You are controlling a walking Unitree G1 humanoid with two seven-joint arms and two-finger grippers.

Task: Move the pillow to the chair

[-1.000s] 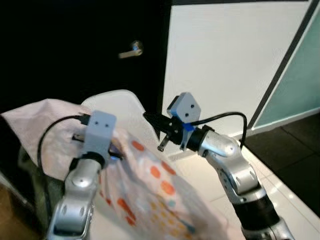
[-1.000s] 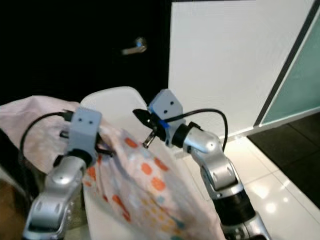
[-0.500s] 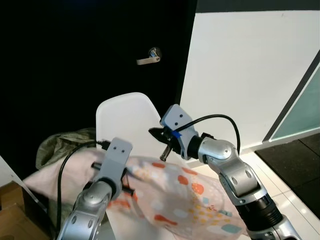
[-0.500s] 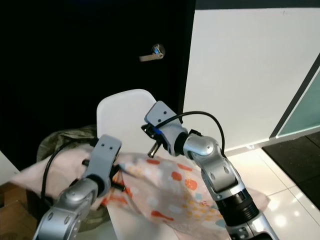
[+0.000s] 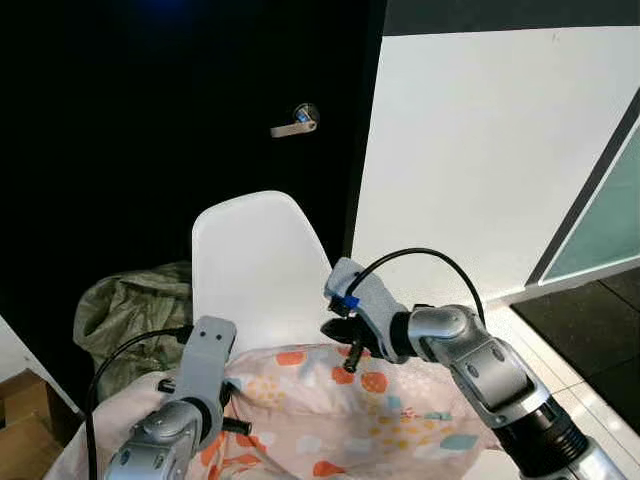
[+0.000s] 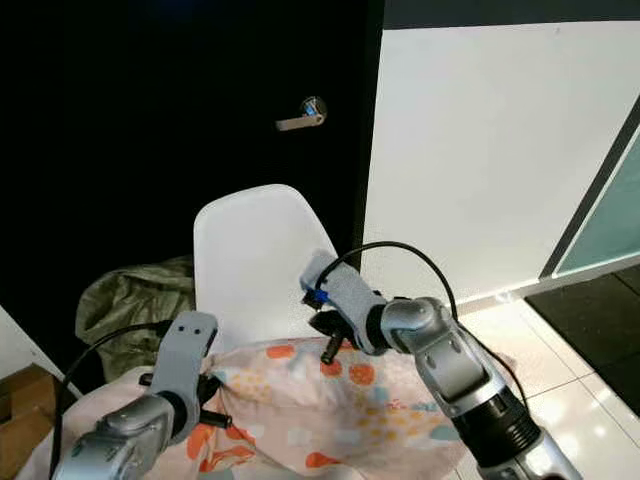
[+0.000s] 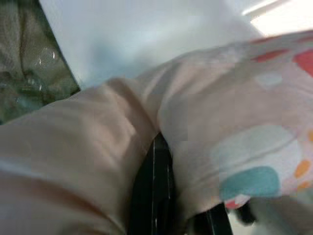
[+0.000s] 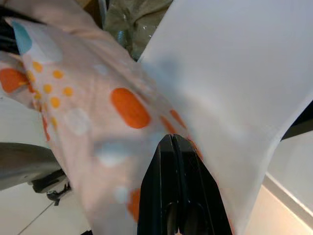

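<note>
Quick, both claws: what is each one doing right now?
Left claw: shut on the pillow, fabric bunched around its fingers.
Right claw: shut but empty, just over the pillow's upper edge, near the chair.

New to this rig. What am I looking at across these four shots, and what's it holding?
It's a humanoid robot with two silver arms, each ending in two long black fingers. The two wide pictures come from its head camera, looking forward and down. The two close-ups come from cameras on each wrist, looking along the fingers. The right gripper is shut and empty, and the left gripper pinches an edge of a pink pillow with orange and teal dots, holding it in front of a white chair. Behind are a black door, a white wall and a crumpled green cloth.
</note>
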